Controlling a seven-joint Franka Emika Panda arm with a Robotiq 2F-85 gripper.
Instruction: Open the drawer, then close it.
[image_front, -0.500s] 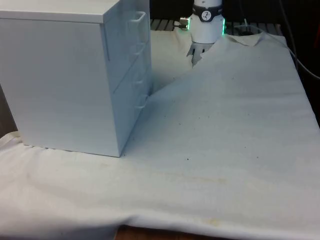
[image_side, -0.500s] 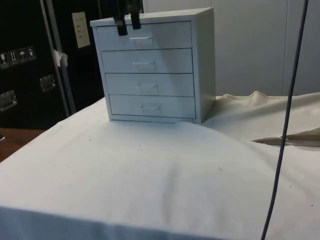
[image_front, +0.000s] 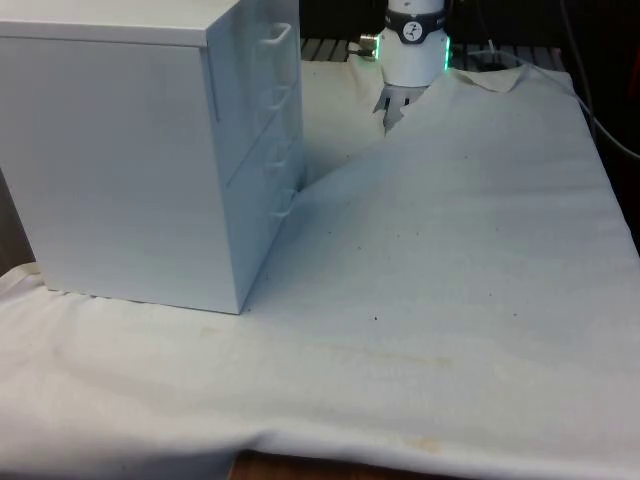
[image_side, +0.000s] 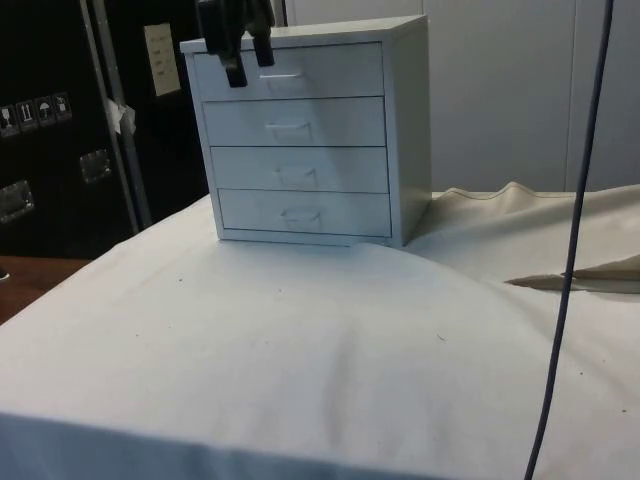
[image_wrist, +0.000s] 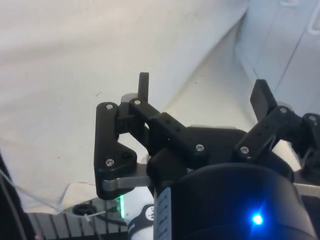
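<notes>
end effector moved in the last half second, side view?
Yes. The end effector has shifted toward the side view's left and tilted, away from the top drawer's handle.

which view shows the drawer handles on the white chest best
The side view: the white four-drawer chest faces it, so all four drawer handles show. The front view catches them edge-on; the wrist view shows a corner of the chest, where two handles are partly visible.

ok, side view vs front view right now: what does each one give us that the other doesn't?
Side view alone: the chest's face, with four closed drawers and their handles, and the open gripper hanging in front of the top drawer, near its handle; contact cannot be judged. Front view alone: the chest's plain side panel, the handles edge-on, and the robot's base at the far end. Both show the white chest of drawers on the white cloth.
</notes>
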